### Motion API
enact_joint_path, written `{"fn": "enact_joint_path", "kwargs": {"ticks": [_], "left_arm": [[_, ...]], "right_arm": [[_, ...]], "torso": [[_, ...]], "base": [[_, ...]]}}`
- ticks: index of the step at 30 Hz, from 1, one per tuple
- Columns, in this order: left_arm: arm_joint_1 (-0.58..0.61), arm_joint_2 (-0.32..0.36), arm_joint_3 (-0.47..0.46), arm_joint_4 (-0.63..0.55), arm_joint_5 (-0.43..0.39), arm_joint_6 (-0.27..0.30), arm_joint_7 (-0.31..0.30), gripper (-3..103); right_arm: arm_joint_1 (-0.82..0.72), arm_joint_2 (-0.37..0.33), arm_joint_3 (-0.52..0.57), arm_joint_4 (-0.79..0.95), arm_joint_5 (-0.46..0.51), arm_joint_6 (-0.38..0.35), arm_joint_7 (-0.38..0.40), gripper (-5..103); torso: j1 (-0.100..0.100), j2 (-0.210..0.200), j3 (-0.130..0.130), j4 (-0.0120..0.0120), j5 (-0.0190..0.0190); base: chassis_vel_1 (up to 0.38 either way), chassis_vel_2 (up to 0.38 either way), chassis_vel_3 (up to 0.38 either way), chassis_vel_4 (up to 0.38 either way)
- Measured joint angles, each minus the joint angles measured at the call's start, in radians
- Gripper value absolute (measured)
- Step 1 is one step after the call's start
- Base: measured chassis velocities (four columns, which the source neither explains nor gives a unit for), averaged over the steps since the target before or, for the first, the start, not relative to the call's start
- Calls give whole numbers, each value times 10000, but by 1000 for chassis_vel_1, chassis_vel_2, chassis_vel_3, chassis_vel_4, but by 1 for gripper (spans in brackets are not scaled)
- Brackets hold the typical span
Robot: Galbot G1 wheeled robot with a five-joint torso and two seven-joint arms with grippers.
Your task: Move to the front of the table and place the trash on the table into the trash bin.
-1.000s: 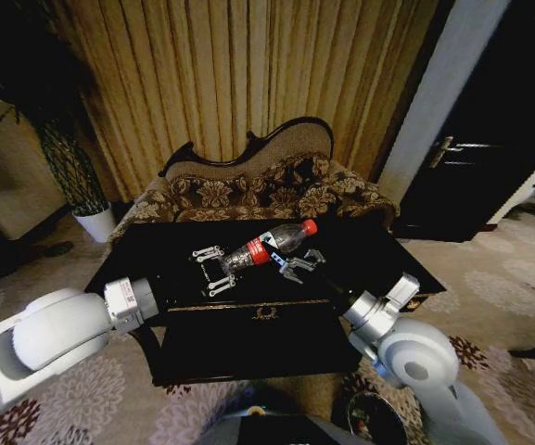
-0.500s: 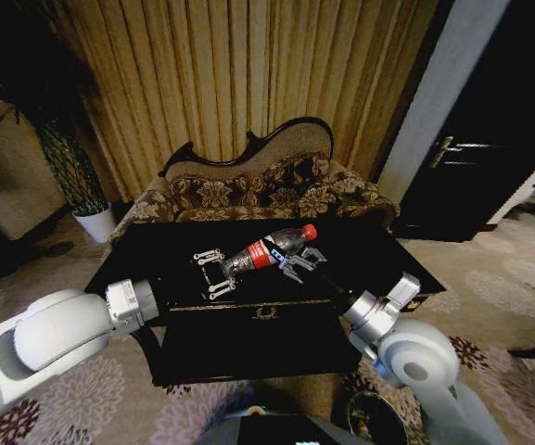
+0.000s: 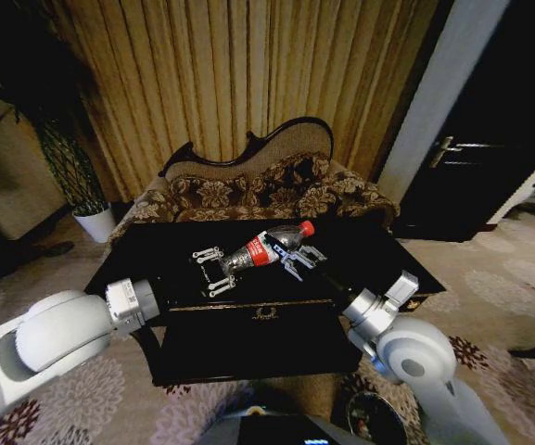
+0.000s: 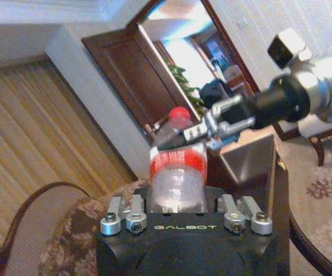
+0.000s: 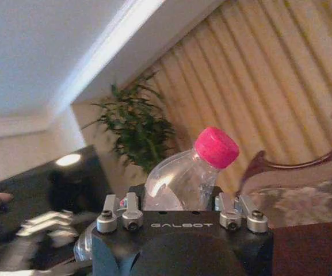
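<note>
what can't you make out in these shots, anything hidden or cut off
- Trash bin: head view, cut by the bottom edge; its label is unreadable.
- Bottle base: left wrist view, hidden behind the left gripper body.
- Bottle lower half: right wrist view, behind the right gripper body.
- Other litter on the table: too dark and small to pick out in the head view.
- Left gripper in the right wrist view: blurred.

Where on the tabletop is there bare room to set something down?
On the table, free patches lie at the left end and at the right end beyond the right gripper. The middle is crowded: the left gripper and right gripper flank the bottle.
</note>
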Motion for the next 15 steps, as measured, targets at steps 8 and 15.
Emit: {"fn": "enact_joint_path", "kwargs": {"ticks": [8,15], "left_arm": [[-121,-385,-161,1,-199,253,-381,76],[-197,-644,-372,5,-523,460,-694,99]], "right_arm": [[184,-170,274,-819,-621,147,2,36],[440,-166,320,-2232,-1524,517,-4,31]], "torso": [[0,0,0,0,1],[0,0,0,0,3]], "base": [[0,0,0,0],[0,0,0,0]]}}
